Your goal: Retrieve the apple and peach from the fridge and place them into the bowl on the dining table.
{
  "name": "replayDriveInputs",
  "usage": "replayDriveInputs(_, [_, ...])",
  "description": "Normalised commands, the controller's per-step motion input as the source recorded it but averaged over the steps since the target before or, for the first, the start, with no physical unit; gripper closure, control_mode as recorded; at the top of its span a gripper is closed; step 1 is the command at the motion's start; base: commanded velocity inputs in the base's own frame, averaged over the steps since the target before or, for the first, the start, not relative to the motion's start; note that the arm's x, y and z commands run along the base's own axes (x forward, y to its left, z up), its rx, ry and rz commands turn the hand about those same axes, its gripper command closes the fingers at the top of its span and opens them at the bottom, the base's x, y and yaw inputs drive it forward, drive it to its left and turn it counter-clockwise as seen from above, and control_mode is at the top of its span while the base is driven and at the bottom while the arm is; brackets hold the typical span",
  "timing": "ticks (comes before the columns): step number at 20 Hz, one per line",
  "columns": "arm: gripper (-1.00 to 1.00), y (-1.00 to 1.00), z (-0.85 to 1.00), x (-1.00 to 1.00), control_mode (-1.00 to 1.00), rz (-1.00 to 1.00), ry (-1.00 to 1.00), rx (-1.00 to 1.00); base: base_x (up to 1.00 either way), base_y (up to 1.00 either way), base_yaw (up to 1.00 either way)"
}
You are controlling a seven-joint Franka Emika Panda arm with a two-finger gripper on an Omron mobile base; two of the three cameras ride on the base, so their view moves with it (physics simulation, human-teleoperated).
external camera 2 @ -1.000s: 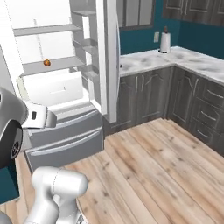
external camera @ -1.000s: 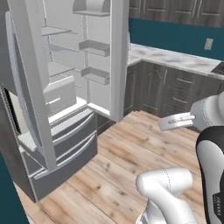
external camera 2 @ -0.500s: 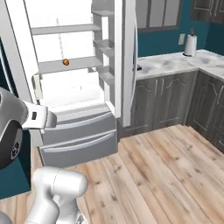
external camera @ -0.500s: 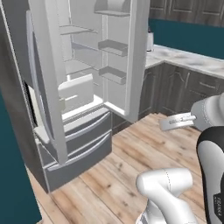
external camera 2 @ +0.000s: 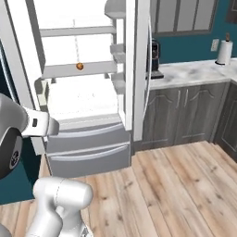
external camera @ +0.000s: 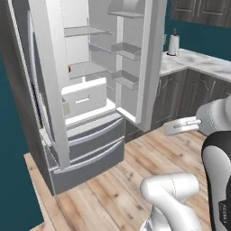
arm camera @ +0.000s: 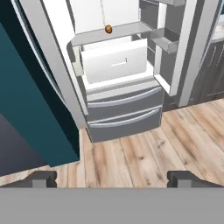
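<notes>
Approach to the open fridge, first fruit not yet reached.

The fridge (external camera 2: pixel 88 115) stands with both doors swung wide, and a small orange-brown fruit, probably the peach (external camera 2: pixel 79 66), sits on a middle shelf inside it, above the white inner drawer. The hand (arm camera: pixel 113 178) is well short of the fridge, fingers spread fully apart and holding nothing. The next move, as I judge it, is to close in on the fridge and raise the hand to that shelf, level with the fruit.

Both fridge (external camera 2: pixel 88 92) doors stand wide; bare wood floor (arm camera: pixel 144 153) leads unobstructed to its open shelves (external camera 2: pixel 76 69).
</notes>
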Motion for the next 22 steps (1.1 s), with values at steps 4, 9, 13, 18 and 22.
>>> replayDriveInputs(4, [-1.00, 0.00, 0.00, 0.00, 1.00, 0.00, 0.00, 0.00, 0.29, -0.69, 0.19])
replayDriveInputs(9, [-1.00, 0.00, 0.00, 0.00, 1.00, 0.00, 0.00, 0.00, 0.22, -0.17, 0.19])
replayDriveInputs(13, [-1.00, 0.00, 0.00, 0.00, 1.00, 0.00, 0.00, 0.00, 0.37, 0.15, 0.30])
replayDriveInputs(18, [-1.00, 0.00, 0.00, 0.00, 1.00, 0.00, 0.00, 0.00, 0.48, 0.05, 0.36])
replayDriveInputs(22, [-1.00, 0.00, 0.00, 0.00, 1.00, 0.00, 0.00, 0.00, 0.47, 0.00, 0.35])
